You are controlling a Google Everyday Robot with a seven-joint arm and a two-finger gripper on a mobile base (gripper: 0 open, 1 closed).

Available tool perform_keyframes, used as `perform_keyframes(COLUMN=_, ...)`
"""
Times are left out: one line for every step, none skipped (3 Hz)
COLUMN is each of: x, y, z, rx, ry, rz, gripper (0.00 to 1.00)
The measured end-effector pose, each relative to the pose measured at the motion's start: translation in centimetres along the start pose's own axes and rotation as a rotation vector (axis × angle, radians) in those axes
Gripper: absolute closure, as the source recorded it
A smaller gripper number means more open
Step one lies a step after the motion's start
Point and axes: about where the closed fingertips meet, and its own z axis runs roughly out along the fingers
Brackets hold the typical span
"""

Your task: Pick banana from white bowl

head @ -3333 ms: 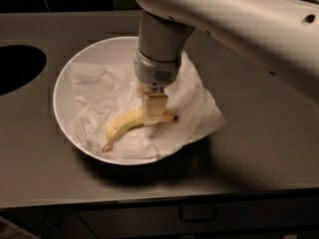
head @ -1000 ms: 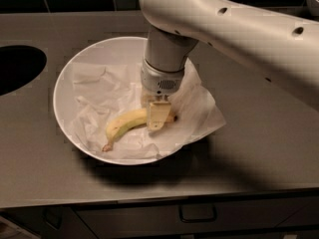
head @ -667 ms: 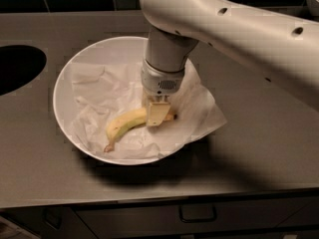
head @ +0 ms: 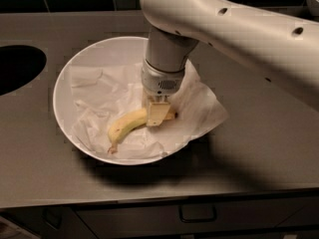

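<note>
The banana (head: 127,125) is small, curved and yellow, and lies on crumpled white paper (head: 104,91) inside the white bowl (head: 62,91) on the dark counter. Its thin end points to the lower left. Its other end is on the right, under my gripper. My gripper (head: 157,114) points straight down into the bowl and sits at the banana's right end, touching it and covering part of it. The banana rests in the bowl, not lifted.
The paper hangs over the bowl's right rim onto the grey counter (head: 259,148). A dark round opening (head: 17,66) is in the counter at the far left. The counter's front edge and a drawer handle (head: 198,214) run along the bottom. My large white arm (head: 234,29) spans the upper right.
Since 3.3 s ago my gripper has shifted slightly right and down at the banana's right end, and the arm above has swung. The banana's lower-left end shifts slightly right over the last second.
</note>
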Motion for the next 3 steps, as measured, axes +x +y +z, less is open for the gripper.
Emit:
perform_keyframes(x=-0.4, y=0.0, z=-1.0, rx=0.02, ry=-0.002, rz=-0.013, gripper=1.0)
perform_keyframes(x=-1.3, y=0.0, z=-2.8, rx=0.061, ry=0.012, rz=-0.036, gripper=1.0)
perform_keyframes(x=-2.0, y=-0.1, z=-5.4, rx=0.13, ry=0.033, rz=-0.053, gripper=1.0)
